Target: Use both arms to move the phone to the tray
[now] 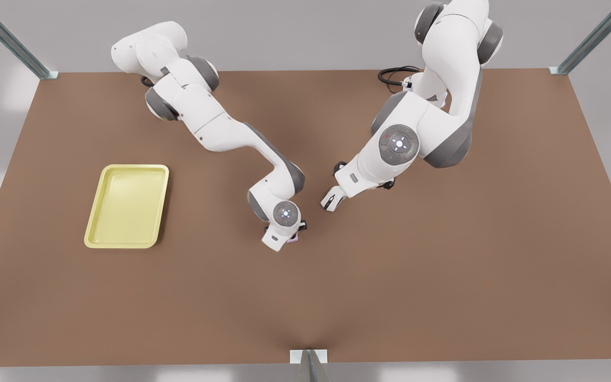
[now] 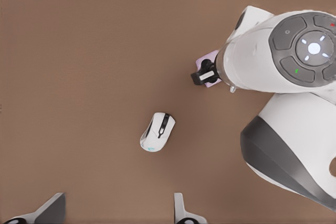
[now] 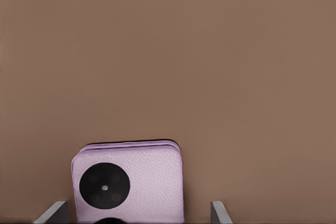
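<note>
**Right gripper poised over pink phone, tray well off**

The right gripper (image 1: 290,237) hangs low over the brown table (image 1: 443,276), fingers (image 3: 52,212) spread either side of the pale pink phone (image 3: 128,182), which lies flat between them, not yet clasped. The left gripper (image 1: 330,201), held higher and just beside it, has its fingers (image 2: 182,212) parted above a white computer mouse (image 2: 158,131). The yellow tray (image 1: 127,206) sits well apart from the right gripper, towards the front view's left.
</note>
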### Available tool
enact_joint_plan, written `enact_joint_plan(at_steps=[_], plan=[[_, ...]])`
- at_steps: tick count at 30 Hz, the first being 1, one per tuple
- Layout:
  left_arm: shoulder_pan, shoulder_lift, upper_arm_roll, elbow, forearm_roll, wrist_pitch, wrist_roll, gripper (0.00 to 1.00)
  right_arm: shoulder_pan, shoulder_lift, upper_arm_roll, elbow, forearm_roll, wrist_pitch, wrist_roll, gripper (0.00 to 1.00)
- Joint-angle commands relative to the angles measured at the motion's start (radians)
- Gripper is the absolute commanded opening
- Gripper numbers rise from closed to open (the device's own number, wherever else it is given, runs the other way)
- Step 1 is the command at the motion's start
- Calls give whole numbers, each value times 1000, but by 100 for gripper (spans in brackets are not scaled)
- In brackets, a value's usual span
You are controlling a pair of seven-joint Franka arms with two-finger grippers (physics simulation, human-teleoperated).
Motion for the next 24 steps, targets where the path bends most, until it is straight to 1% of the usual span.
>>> enact_joint_plan(at_steps=[1, 6, 7, 8, 22, 24], plan=[[0, -2, 0, 0, 1, 0, 18, 100, 5, -1, 0, 0, -48, -12, -140, 100], [0, -2, 0, 2, 1, 0, 18, 100, 7, 5, 6, 5, -46, 3, -120, 100], [0, -2, 0, 2, 1, 0, 18, 100, 7, 12, 28, 7, -46, 5, -118, 100], [0, -2, 0, 2, 1, 0, 18, 100, 7, 12, 29, 8, -45, 25, -120, 100], [0, -2, 0, 2, 1, 2, 18, 100, 7, 33, 29, 2, -54, 26, -133, 100], [0, 0, 0, 2, 1, 2, 18, 100, 7, 35, 29, -1, -54, 49, -133, 100]])
